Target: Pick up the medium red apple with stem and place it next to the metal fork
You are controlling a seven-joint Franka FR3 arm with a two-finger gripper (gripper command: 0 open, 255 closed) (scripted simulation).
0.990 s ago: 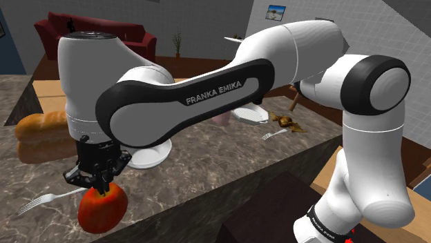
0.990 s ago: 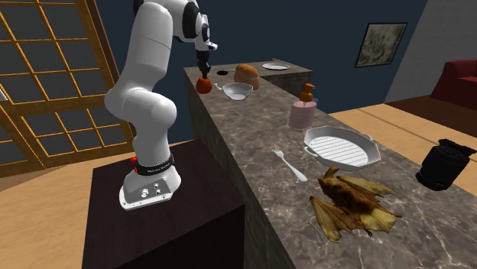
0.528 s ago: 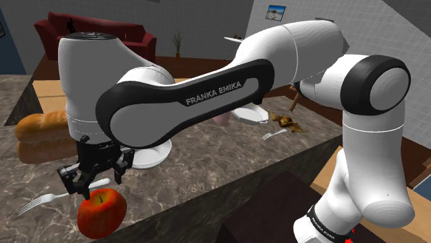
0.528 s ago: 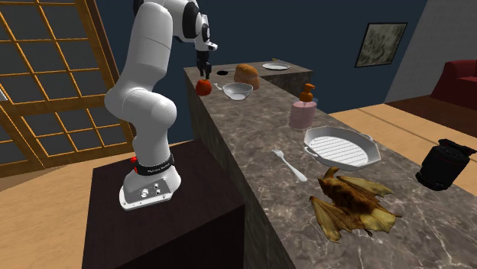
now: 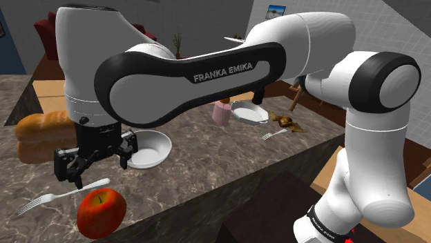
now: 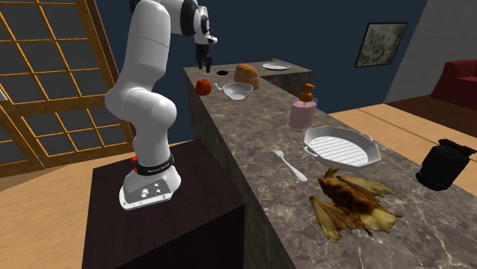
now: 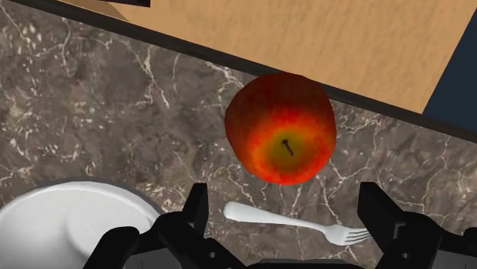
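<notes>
The red apple (image 5: 101,212) with a short dark stem rests on the marble counter near its front edge, right beside a pale fork (image 5: 61,195). In the wrist view the apple (image 7: 280,128) lies just past the fork (image 7: 294,223), close to the counter's edge. My gripper (image 5: 94,158) hangs open a little above the apple and fork, holding nothing. In the second exterior view the gripper (image 6: 202,56) is raised above the apple (image 6: 203,86) at the counter's far end.
A white bowl (image 5: 148,149) sits just behind the fork, a bread loaf (image 5: 41,134) at the shoulder view's left. Farther along stand a pink soap dispenser (image 6: 303,111), a white grill pan (image 6: 339,147), a second fork (image 6: 290,165) and a brown bat-like figure (image 6: 350,202).
The gripper opened and let go of the apple, then rose straight up. The apple now rests on the counter beside the fork.
</notes>
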